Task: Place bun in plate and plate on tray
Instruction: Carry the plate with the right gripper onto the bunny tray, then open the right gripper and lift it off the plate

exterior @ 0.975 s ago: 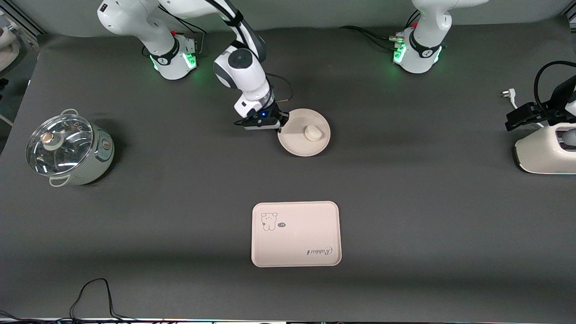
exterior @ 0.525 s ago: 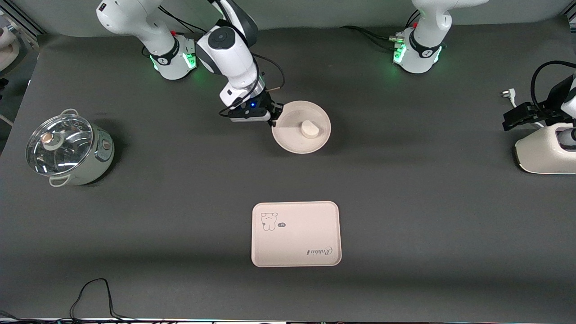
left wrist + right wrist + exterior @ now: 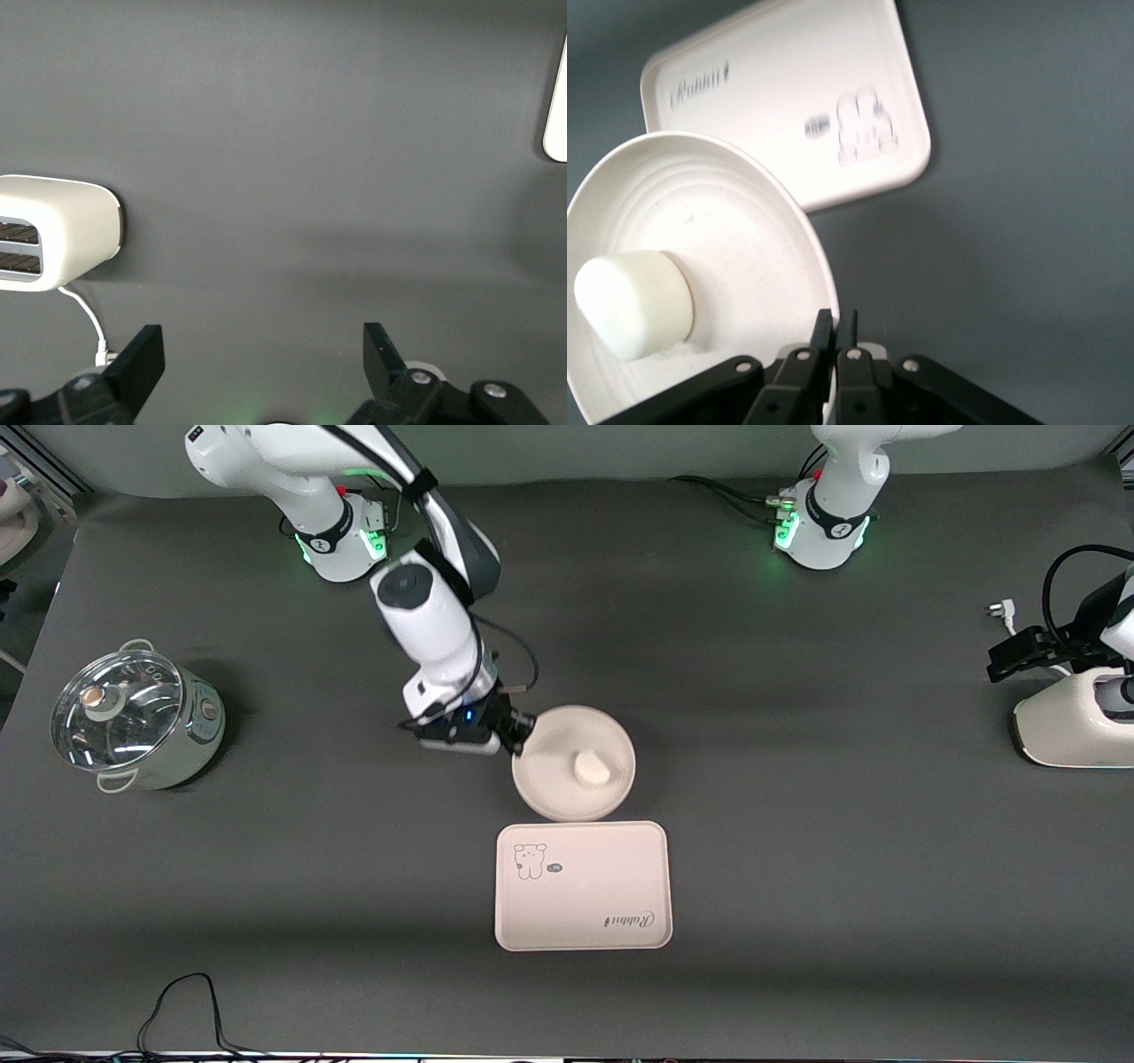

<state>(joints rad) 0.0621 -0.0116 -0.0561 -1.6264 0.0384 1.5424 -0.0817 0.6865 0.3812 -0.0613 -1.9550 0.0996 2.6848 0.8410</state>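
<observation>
right gripper [image 3: 519, 737] pinches plate [image 3: 558, 797] rim, plate lifted mid-bench just above tray [image 3: 582, 885] edge | bun [image 3: 592, 767] in plate | left gripper [image 3: 263, 354] jaws wide, waits by toaster [image 3: 1076, 726], bench's left-arm end

The tray [image 3: 582, 886] carries the script word "Rabbit" near one corner, upside down in the front view. Beside its cartoon rabbit sits a small dark oval label, too small to read.
</observation>
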